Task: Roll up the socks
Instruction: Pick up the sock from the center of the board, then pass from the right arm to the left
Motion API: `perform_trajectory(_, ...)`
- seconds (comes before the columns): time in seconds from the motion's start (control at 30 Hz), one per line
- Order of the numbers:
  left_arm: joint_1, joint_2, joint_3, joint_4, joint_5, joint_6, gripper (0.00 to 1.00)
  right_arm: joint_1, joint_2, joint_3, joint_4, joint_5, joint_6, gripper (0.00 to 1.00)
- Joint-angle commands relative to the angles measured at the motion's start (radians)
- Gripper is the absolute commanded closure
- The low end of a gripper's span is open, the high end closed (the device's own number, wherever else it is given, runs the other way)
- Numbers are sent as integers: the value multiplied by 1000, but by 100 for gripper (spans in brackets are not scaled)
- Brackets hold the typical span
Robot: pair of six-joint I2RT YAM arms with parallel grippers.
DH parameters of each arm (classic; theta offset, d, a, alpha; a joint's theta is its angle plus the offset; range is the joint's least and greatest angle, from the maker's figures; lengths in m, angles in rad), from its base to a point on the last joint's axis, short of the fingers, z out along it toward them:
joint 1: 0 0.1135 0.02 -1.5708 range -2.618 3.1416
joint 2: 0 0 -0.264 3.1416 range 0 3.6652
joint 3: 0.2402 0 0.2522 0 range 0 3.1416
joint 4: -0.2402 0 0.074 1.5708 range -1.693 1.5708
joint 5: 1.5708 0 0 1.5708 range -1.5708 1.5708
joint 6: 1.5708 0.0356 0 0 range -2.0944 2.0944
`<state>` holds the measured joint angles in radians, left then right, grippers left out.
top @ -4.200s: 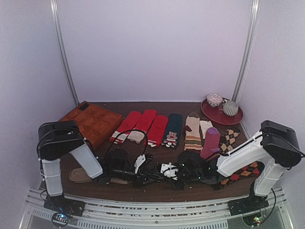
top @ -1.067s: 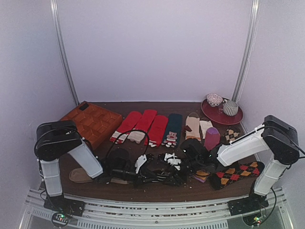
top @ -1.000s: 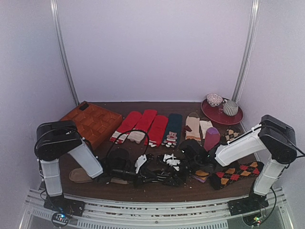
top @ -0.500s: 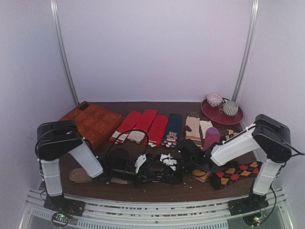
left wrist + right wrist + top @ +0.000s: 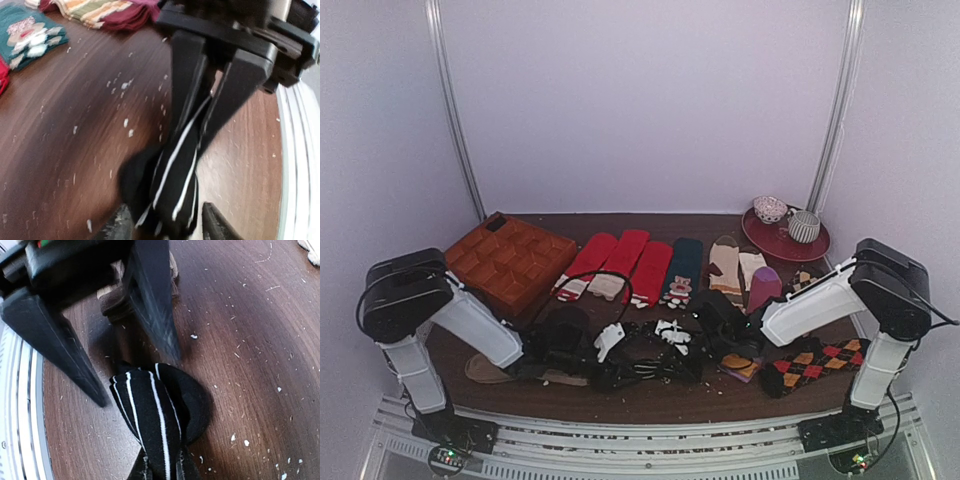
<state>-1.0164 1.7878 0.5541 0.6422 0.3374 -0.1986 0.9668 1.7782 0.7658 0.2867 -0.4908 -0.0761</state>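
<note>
The brown, lint-specked table (image 5: 620, 222) fills the lower half of the overhead view, and both grippers meet at its bottom centre. The left gripper (image 5: 139, 381) stands with its fingers spread wide, flanking the folded end of the striped black sock (image 5: 150, 410). The right gripper (image 5: 192, 140) is pinched tight on the sock's other end, in the middle of the left wrist view.

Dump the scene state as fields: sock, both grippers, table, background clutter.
sock: black, thin white stripes, bunched into a loose bundle
right gripper: fingers shut on sock
left gripper: fingers apart, either side of sock, not gripping
table: dark wood, lint specks
background: other socks in a row, orange tray, red plate
</note>
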Motion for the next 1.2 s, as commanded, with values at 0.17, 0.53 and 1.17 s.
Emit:
perform_trajectory(0.17, 2, -234, 42, -305, 15, 226, 32, 42, -132, -23, -92, 56, -130, 99)
perform_trajectory(0.53, 6, -278, 132, -334, 299, 238, 25, 134, -295, -16, -206, 239, -241, 98)
perform_trajectory(1.17, 6, -158, 199, -344, 244, 182, 30, 171, -303, 40, -246, 285, -254, 98)
